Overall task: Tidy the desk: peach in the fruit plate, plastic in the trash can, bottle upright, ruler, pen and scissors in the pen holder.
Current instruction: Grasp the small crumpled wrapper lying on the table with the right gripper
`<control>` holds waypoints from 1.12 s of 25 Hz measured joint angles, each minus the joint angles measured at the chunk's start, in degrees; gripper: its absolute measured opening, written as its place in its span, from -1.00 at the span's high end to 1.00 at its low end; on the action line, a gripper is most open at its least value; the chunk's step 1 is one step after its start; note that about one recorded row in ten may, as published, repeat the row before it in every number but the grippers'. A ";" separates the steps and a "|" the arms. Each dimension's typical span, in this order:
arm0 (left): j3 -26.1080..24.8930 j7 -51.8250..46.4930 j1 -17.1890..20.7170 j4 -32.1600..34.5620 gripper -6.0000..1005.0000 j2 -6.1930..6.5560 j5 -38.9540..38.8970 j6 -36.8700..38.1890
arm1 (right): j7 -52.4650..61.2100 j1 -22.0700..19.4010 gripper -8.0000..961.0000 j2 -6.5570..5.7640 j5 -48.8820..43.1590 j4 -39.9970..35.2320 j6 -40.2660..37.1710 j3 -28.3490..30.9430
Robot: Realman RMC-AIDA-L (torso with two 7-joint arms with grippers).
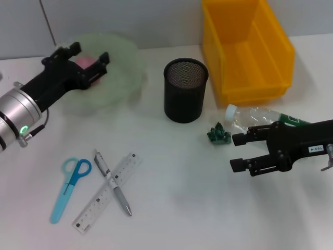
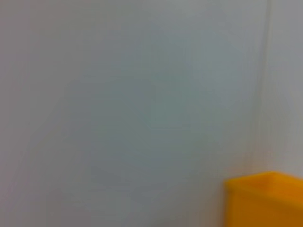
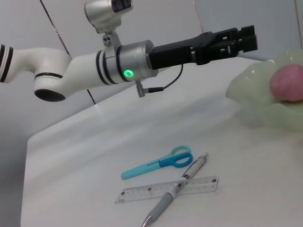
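The pink peach [image 1: 83, 61] [image 3: 288, 82] lies in the pale green fruit plate [image 1: 122, 62] [image 3: 258, 92]. My left gripper [image 1: 91, 56] [image 3: 253, 39] hovers just above it, open and apart from it. A clear bottle [image 1: 257, 117] lies on its side by the green crumpled plastic [image 1: 219, 134]. Open and holding nothing, my right gripper [image 1: 234, 152] sits just in front of both. Blue scissors [image 1: 70, 188] [image 3: 158, 163], the clear ruler [image 1: 107, 192] [image 3: 142, 194] and a pen [image 1: 112, 182] [image 3: 163, 205] crossing the ruler lie at the front left. The black mesh pen holder [image 1: 186, 89] stands mid-table.
A yellow bin [image 1: 244, 49] [image 2: 265, 201], the trash can, stands at the back right behind the bottle. The wall runs close behind the plate and bin. Bare white table [image 1: 177, 198] lies between the stationery and my right gripper.
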 joint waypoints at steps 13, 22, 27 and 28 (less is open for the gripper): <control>10.83 -30.80 14.88 22.46 -0.59 5.35 19.71 22.23 | 0.28 -0.01 -0.63 -0.30 0.00 -0.08 -0.40 0.06; 10.08 -30.71 15.67 22.51 -0.58 4.30 32.87 27.19 | 1.30 0.45 -0.63 -0.06 0.00 -2.04 -0.52 -0.18; 8.76 -29.84 16.00 23.00 -0.57 3.59 33.37 27.33 | 12.79 2.11 -0.63 2.50 -2.94 -14.85 -0.57 -3.56; 8.62 -29.79 16.02 23.01 -0.57 3.60 33.40 27.39 | 16.56 2.76 -0.63 3.01 -4.90 -18.30 -0.60 -4.63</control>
